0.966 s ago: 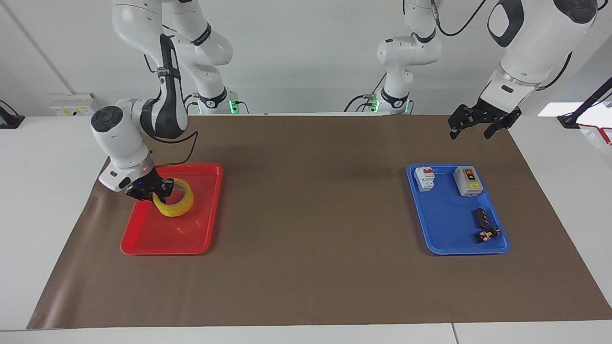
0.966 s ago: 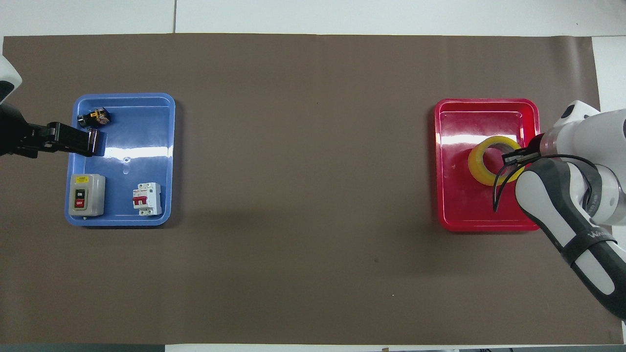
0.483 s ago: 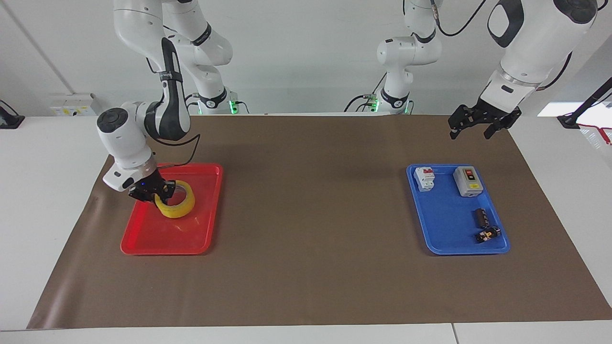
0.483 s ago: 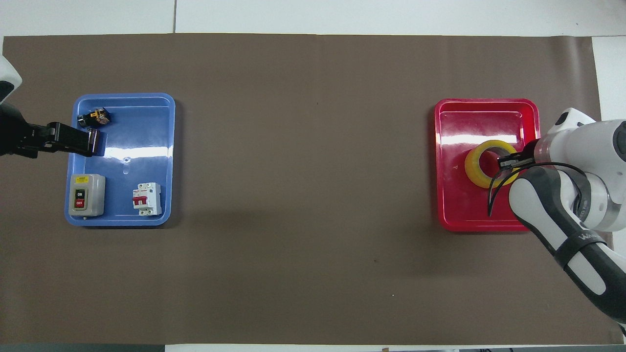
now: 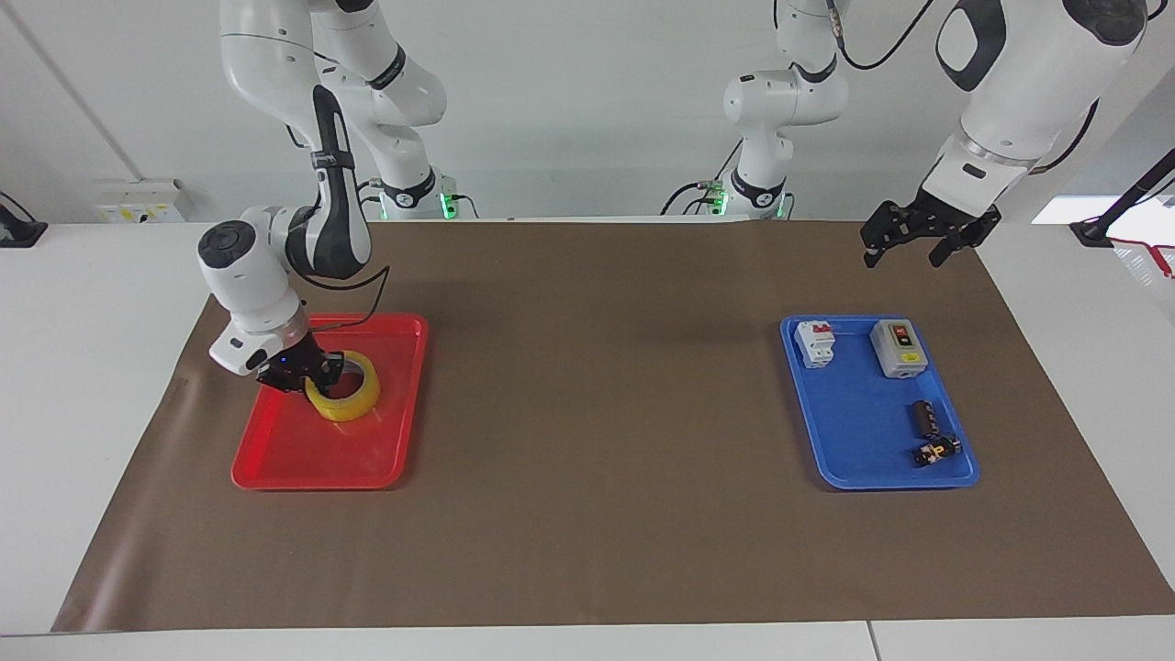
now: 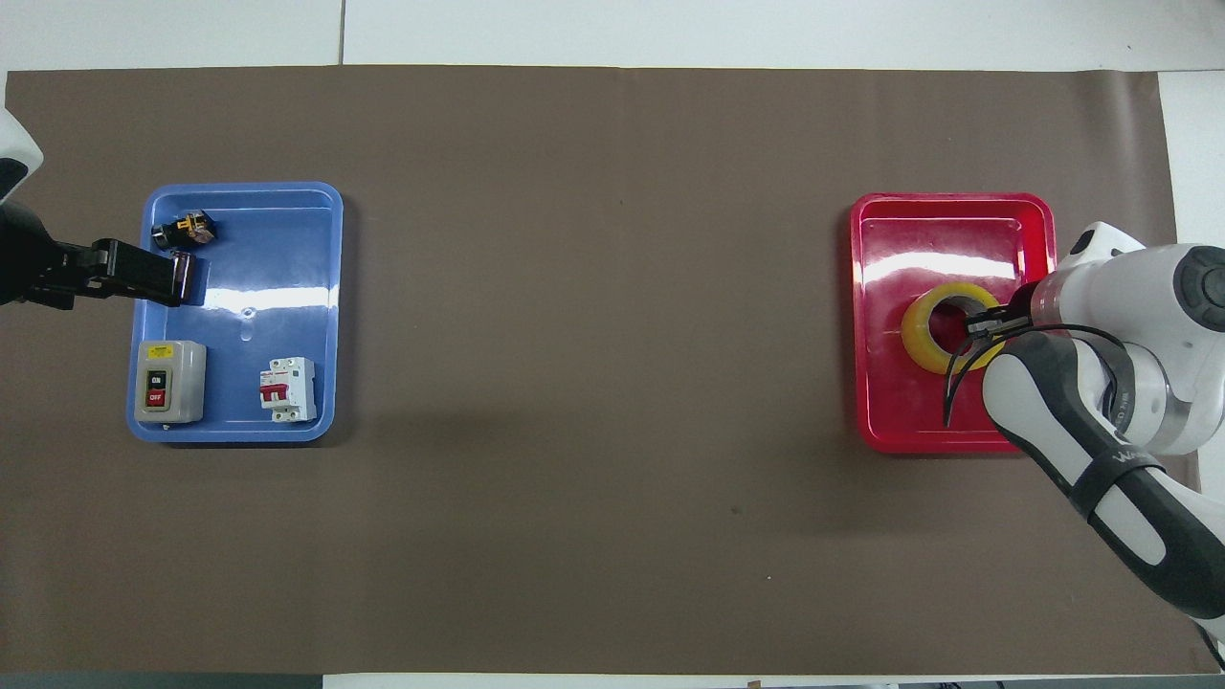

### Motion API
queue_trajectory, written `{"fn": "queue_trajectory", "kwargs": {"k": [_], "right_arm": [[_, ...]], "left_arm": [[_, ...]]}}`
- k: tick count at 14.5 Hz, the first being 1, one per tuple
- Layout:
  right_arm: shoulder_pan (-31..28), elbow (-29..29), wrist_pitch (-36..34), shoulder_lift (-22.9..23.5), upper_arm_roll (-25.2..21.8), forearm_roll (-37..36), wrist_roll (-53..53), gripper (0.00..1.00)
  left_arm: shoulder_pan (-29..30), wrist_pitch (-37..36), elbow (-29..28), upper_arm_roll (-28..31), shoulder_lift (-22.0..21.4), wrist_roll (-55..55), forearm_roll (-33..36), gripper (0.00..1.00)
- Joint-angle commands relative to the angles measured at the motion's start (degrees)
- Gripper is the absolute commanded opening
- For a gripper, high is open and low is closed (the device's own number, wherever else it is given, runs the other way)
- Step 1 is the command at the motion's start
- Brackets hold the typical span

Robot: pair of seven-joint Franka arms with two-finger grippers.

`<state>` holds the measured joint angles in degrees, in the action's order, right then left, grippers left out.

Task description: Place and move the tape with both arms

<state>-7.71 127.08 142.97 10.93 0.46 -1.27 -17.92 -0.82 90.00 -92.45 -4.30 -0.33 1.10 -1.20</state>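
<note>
Tape: you've got the yellow roll over the red tray, toward the right arm's end of the table; whether it's resting on the tray floor or lifted off it, you can't tell.
Right gripper: clamped on the roll's wall on the side nearer the right arm's end of the table, one finger inside the ring, one outside.
Right arm: bent low over the tray's robot-side corner.
Left gripper: up in the air over the blue tray, fingers spread, holding nothing; arm is waiting.
Blue tray: toward the left arm's end of the table, well apart from the red one.
Blue tray contents: white circuit breaker and grey on/off switch box side by side nearer the robots; two small black components farther from them.
</note>
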Motion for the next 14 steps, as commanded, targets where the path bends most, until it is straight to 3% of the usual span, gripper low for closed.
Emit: {"fn": "queue_trajectory", "kwargs": {"k": [1,4,9,14], "right_arm": [[-0.64,-1.3,0.91,0.23,0.68,0.39,0.52,1.0],[-0.12,-5.6,-3.55,-3.18,1.03,0.39,1.65,1.0],[3.22,-22.9,-26.64,-4.33,1.12,-0.84,15.25,1.0],[4.81,-31.09,-42.92,-11.54,1.04,-0.4,25.21,1.0]], "left_arm": [[0.55,-0.18,-0.36,-0.36,-0.37,-0.39,0.85,1.0],[0.55,-0.18,-0.45,-0.36,-0.37,-0.39,0.85,1.0],[0.55,-0.26,-0.45,-0.36,-0.37,-0.39,0.85,1.0],[0.55,-0.18,-0.45,-0.36,-0.37,-0.39,0.85,1.0]]}}
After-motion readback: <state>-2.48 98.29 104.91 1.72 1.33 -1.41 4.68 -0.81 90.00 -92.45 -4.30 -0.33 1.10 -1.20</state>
